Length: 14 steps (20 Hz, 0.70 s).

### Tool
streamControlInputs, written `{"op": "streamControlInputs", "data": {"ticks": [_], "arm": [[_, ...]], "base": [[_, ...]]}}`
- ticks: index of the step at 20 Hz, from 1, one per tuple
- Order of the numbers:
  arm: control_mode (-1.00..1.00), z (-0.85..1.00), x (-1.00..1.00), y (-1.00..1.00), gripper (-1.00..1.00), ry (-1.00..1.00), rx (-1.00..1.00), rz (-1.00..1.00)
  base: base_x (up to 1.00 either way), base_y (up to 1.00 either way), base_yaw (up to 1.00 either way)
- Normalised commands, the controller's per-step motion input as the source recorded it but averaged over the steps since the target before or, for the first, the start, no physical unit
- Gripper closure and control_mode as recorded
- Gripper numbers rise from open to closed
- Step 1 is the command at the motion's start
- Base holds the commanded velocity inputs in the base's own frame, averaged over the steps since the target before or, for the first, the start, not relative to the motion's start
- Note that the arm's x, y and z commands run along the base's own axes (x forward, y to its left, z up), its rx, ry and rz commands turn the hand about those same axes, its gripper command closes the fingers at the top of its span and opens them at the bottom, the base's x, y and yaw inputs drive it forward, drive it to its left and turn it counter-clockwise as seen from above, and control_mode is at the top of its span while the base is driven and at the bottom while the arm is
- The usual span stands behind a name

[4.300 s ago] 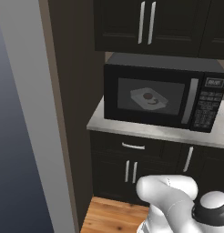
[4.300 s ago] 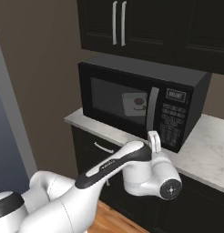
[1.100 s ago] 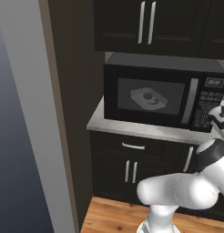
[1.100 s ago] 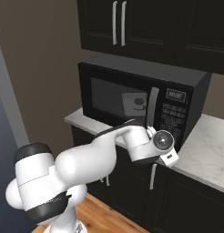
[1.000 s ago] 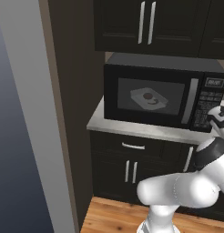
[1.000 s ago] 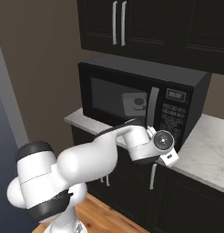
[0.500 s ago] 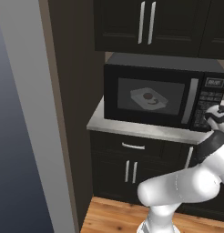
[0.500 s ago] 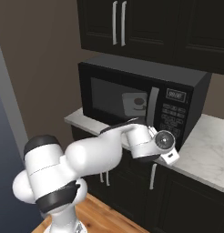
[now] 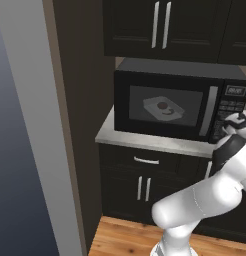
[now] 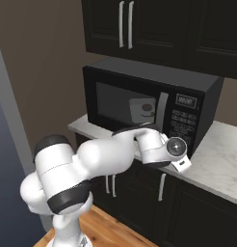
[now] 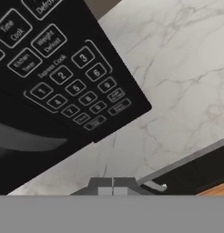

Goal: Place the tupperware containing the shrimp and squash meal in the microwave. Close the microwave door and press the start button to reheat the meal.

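Facing keypad panel (image 11: 63,77) of microwave (image 9: 177,102), gripper (image 11: 113,187) pinched fully together, empty, just before lower keys. Microwave door (image 9: 165,106) closed; tupperware (image 9: 164,107) inside.

Keypad panel (image 11: 63,77) of the wide black box microwave (image 9: 177,105): white print, seen tilted in the hand view.
Function keys: "Time Cook", "Weight Defrost", "Kitchen Timer"; a cut-off key at the top edge ends in "Defrost".
Number keys: 1, 2, 3, 4, 5, 6, 7, 8, 9, 0.
Lowest keys: lettering illegible.
Small display (image 10: 186,101): characters illegible.
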Motion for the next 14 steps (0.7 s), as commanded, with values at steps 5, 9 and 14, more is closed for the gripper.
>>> {"op": "streamControlInputs", "data": {"ticks": [5, 9, 14], "arm": [[-1.00, -0.16, 0.17, -0.03, 1.00, 0.00, 0.00, 0.00], [-1.00, -0.07, 0.12, -0.11, 1.00, 0.00, 0.00, 0.00], [-1.00, -0.06, 0.12, -0.16, 1.00, 0.00, 0.00, 0.00]], "base": [[0.00, 0.00, 0.00], [0.00, 0.00, 0.00], [0.00, 0.00, 0.00]]}}
